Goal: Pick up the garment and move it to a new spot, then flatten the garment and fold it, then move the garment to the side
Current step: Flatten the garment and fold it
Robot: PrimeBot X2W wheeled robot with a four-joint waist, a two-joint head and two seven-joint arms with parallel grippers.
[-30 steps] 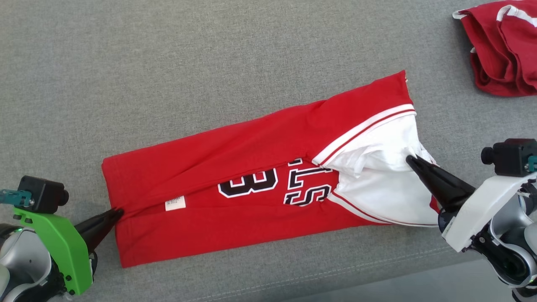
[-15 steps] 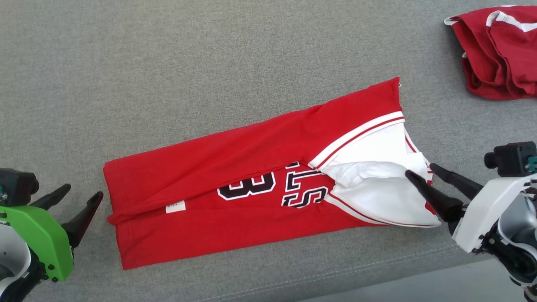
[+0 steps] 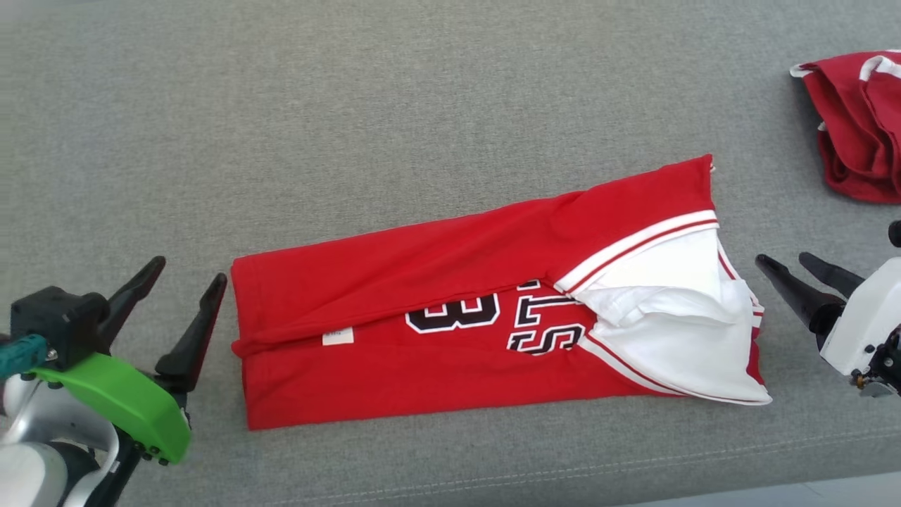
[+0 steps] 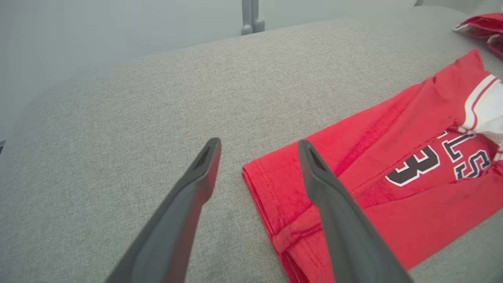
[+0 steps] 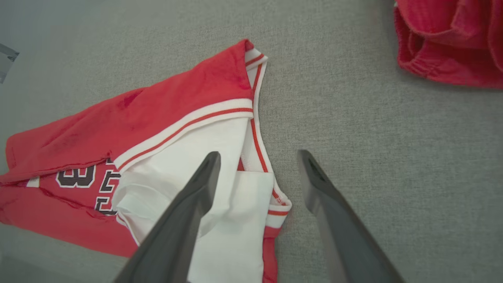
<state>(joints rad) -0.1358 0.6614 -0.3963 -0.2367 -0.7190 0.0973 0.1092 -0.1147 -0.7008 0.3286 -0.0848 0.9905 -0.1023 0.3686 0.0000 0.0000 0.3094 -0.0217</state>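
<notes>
The garment (image 3: 450,310) is a red jersey with a white right end and black-and-white lettering, folded into a long strip lying flat on the grey fabric surface. My left gripper (image 3: 188,269) stands open just off its left hem, holding nothing. In the left wrist view the left gripper (image 4: 259,144) has the garment's red hem corner (image 4: 283,192) under the right finger. My right gripper (image 3: 781,259) is open just right of the white end. The right wrist view shows the right gripper (image 5: 259,155) above the garment's white edge (image 5: 251,196), not gripping it.
A second, darker red garment (image 3: 855,123) lies bunched at the far right, also seen as a red heap (image 5: 448,39) in the right wrist view. The grey surface's front seam and edge (image 3: 633,461) run along the bottom.
Both grippers have opened and let go of the garment, then drawn back from its two ends. The head camera has shifted, so the whole scene sits further right and lower.
</notes>
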